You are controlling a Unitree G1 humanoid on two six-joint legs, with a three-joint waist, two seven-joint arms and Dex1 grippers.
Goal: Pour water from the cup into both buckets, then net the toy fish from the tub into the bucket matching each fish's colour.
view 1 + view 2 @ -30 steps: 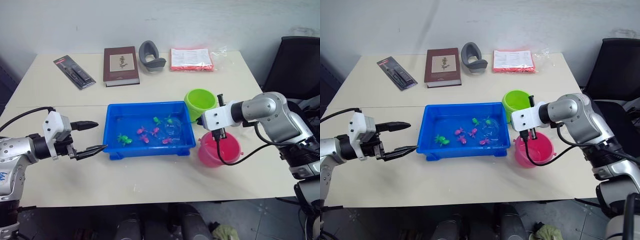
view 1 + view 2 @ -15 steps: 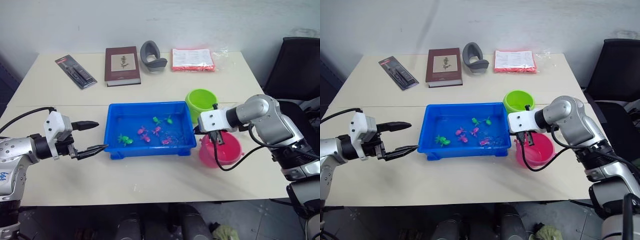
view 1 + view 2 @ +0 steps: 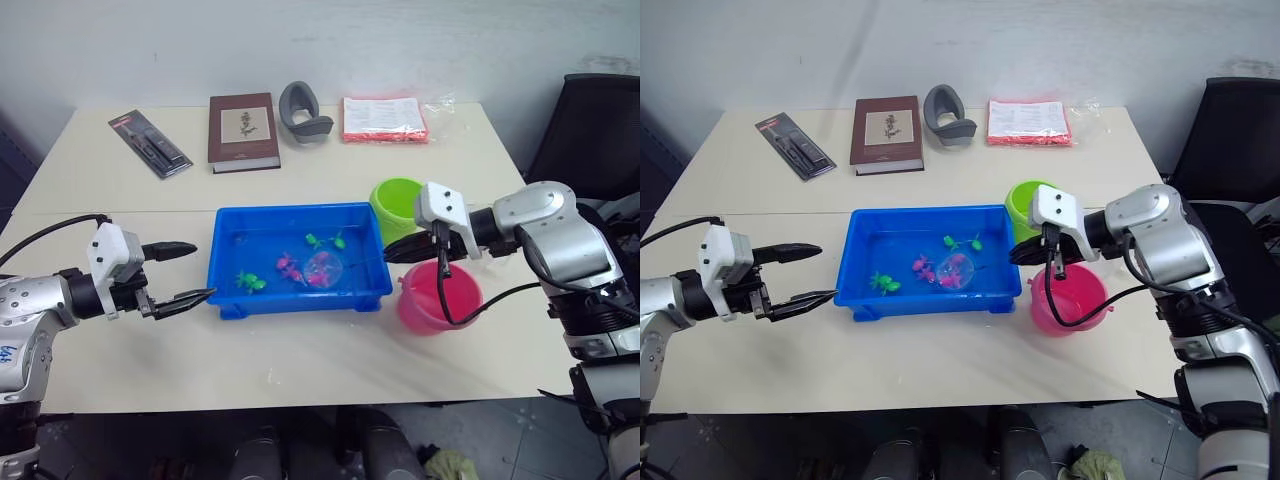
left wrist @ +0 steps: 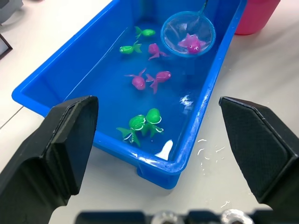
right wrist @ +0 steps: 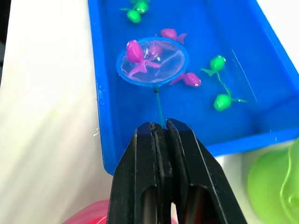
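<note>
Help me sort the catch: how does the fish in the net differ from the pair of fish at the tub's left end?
The netted fish is pink and single, lying inside the net hoop. The pair of fish is green, side by side, loose in the tub water. All are tiny toys of similar size.

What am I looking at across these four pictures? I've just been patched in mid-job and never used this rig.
It is a humanoid robot with two arms, each ending in a two-fingered black gripper. The two wide pictures come from its head camera, looking down over a table. The other two come from cameras on its wrists. On the table sit a blue tub of water with toy fish, a lime green bucket and a pink bucket; a book and other items lie at the back. The right gripper is shut on the thin handle of the net, which holds a pink fish in the tub. The left gripper waits open beside the tub, holding nothing.
</note>
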